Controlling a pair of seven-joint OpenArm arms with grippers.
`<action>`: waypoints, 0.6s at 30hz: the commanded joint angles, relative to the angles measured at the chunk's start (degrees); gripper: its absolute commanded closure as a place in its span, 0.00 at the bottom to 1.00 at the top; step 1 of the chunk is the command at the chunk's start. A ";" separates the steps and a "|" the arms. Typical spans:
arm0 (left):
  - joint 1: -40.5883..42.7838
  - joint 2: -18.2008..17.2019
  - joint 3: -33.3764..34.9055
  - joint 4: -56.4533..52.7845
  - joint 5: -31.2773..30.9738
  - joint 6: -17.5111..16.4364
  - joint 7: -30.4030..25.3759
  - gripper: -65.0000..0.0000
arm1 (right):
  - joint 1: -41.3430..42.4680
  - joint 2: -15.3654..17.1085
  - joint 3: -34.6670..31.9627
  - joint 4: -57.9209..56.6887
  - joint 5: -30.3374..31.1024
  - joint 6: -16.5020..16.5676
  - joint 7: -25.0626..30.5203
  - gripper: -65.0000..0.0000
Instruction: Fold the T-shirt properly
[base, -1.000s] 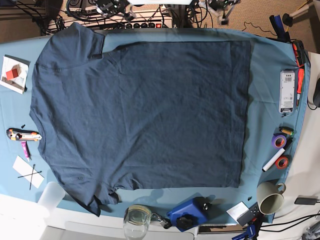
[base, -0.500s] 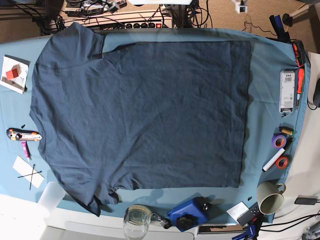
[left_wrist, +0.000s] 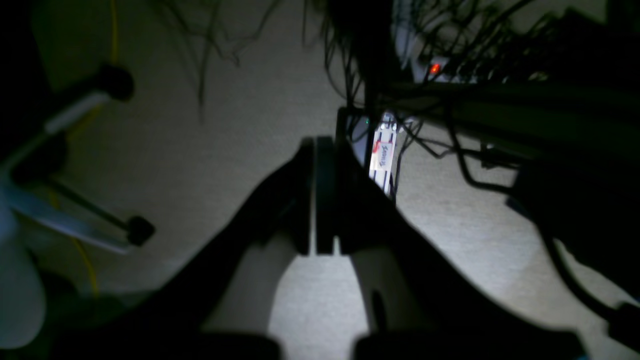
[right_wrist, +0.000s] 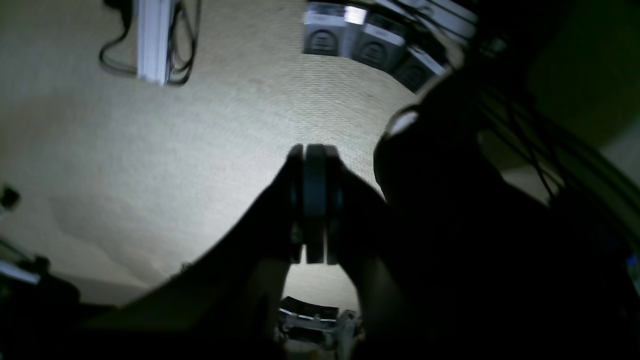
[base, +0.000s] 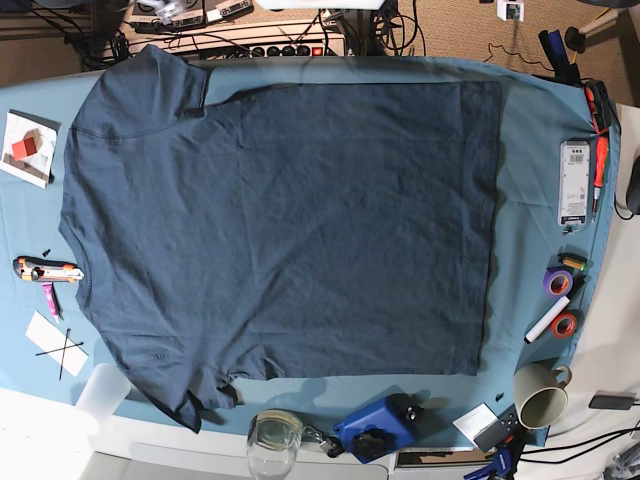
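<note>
The dark navy T-shirt (base: 280, 230) lies spread flat on the teal table cloth (base: 530, 150). Its collar is at the left, its hem at the right, and one sleeve is at the top left and one at the bottom left. Neither gripper is over the shirt in the base view. In the left wrist view my left gripper (left_wrist: 320, 150) is shut with nothing in it, pointing at carpet floor and cables. The right wrist view shows my right gripper (right_wrist: 314, 150) shut and empty above the carpet too. The T-shirt appears in neither wrist view.
Left of the shirt lie a white card with a red block (base: 25, 148) and a utility knife (base: 45, 268). On the right are a white device (base: 574, 183), tape rolls (base: 558, 281) and a mug (base: 540, 395). A glass jar (base: 274, 438) and a blue tool (base: 378, 428) sit at the front.
The arm parts seen at the top edge of the base view have moved apart, and bits of both still show there. The T-shirt has not moved.
</note>
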 joint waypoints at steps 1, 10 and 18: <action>2.08 -0.07 -0.15 2.95 -0.13 0.76 0.52 1.00 | -1.84 0.63 2.56 2.05 1.09 0.68 -0.72 1.00; 6.19 -0.20 -0.48 21.99 -0.13 6.75 8.52 1.00 | -5.88 -2.99 25.11 16.44 15.34 10.21 -7.17 1.00; 6.14 -0.20 -0.52 30.67 -0.13 6.75 10.27 1.00 | -4.83 -5.35 40.37 25.51 20.65 11.37 -7.58 1.00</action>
